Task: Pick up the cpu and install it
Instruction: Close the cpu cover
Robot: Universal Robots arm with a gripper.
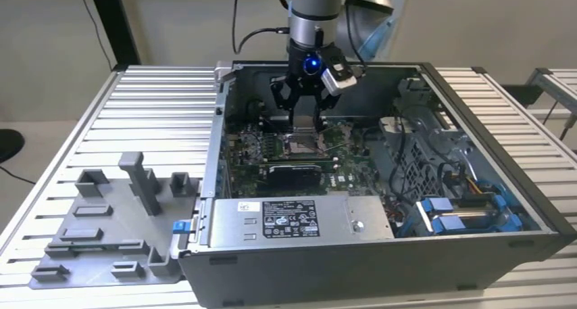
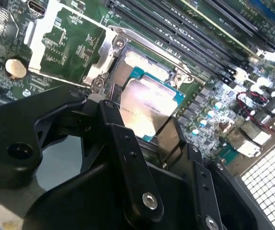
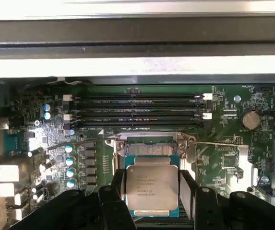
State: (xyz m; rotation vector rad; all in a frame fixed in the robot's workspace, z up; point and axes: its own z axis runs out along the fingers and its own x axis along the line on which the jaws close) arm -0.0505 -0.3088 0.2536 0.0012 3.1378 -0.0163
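Observation:
The cpu [image 3: 151, 188], a flat square chip with a silvery top and a green edge, sits between my two black fingers [image 3: 118, 189] in both wrist views. My gripper [image 3: 151, 191] is shut on its two opposite sides. The chip [image 2: 144, 106] hangs just over the dark square socket [image 3: 149, 147] with its metal frame on the green motherboard, covering the socket's near part. In the exterior view my gripper [image 1: 305, 118] reaches down into the open computer case [image 1: 226, 153], above the socket [image 1: 301, 144].
Black memory slots [image 3: 137, 109] run beside the socket. A grey box with a black-and-white label [image 1: 298, 218] fills the case's front, and blue drive brackets [image 1: 460, 211] and cables lie at the exterior view's right. A grey fixture plate [image 1: 108, 234] rests on the slatted table.

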